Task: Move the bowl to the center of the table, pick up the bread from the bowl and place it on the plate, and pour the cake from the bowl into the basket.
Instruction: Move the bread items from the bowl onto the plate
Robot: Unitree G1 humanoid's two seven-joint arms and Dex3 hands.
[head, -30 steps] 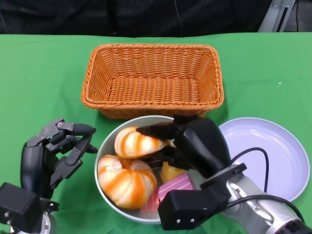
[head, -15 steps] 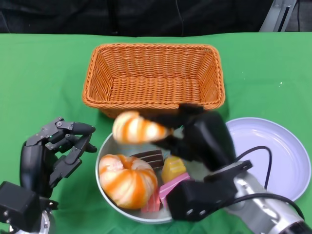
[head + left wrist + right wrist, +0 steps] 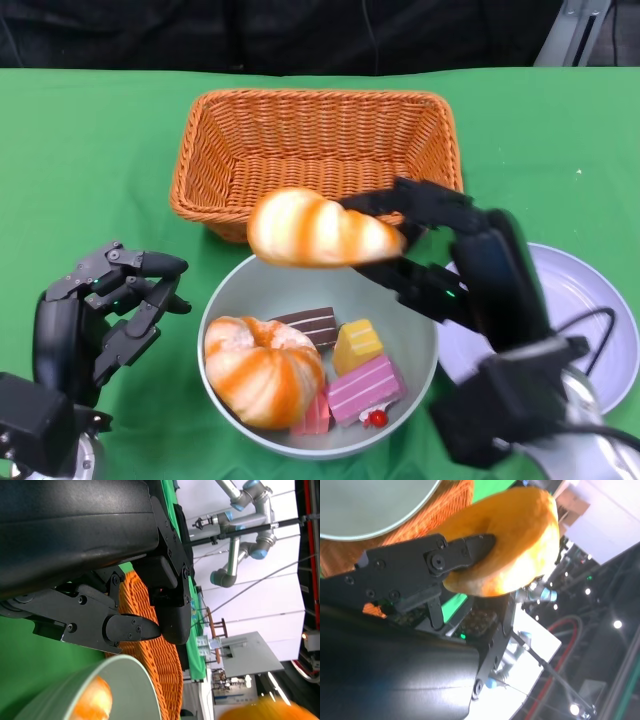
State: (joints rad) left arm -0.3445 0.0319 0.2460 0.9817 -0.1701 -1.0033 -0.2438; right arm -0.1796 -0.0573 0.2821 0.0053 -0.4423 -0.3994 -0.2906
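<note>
Right hand (image 3: 425,245) gripping the striped bread roll (image 3: 320,230), fingers (image 3: 400,205) above and below it, roll lifted clear over the far rim of the bowl (image 3: 415,345), between bowl and basket (image 3: 315,160). Same grip seen in right wrist view: black fingers (image 3: 465,552) pressed into the orange roll (image 3: 515,550), bowl rim (image 3: 375,505) and wicker behind. Bowl sits near the middle of the green counter (image 3: 90,150), just in front of the basket, nearly touching its near wall. Still inside the bowl: second bread, round orange-striped (image 3: 262,368), on the bowl's left side; chocolate cake slice (image 3: 312,324), yellow cake piece (image 3: 356,345), pink cake piece (image 3: 364,388) toward the bowl's right and front. Lavender plate (image 3: 590,320) right of the bowl, partly hidden by right arm, nothing visible on it. Left hand (image 3: 105,310) left of the bowl, apart from it, fingers nearly closed and curled, holding nothing. Left wrist view: own fingers (image 3: 130,627), basket wicker (image 3: 160,660), bowl rim (image 3: 100,680).
</note>
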